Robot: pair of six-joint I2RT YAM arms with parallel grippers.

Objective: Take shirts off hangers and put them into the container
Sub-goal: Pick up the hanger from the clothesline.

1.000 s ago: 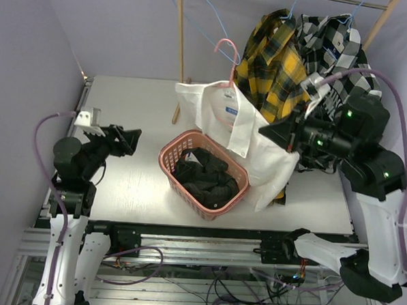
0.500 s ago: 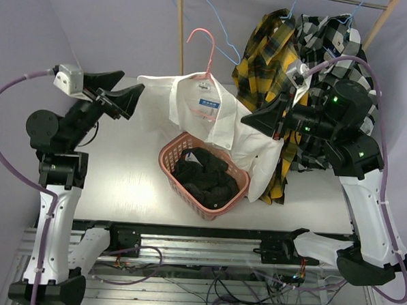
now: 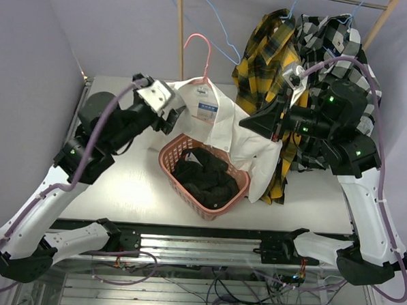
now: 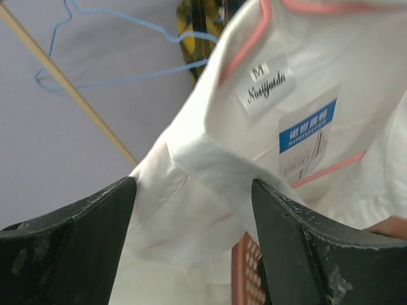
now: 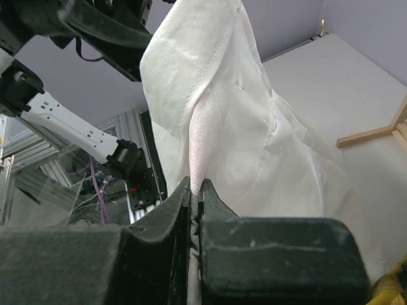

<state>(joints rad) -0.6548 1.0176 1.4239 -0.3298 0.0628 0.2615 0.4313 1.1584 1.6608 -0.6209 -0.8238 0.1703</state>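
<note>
Inside the pink basket (image 3: 177, 189) lies a dark shirt (image 3: 202, 176).

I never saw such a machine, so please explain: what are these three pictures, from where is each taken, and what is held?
Two robot arms stand at a table's near edge. One picture looks down from above; the other two come from a camera on each wrist. On the table is a pink basket holding a dark shirt. The right hand is shut on a white shirt still on a pink hanger. The left hand is open, close to that shirt's collar. A plaid shirt and a checked shirt hang behind.
</note>
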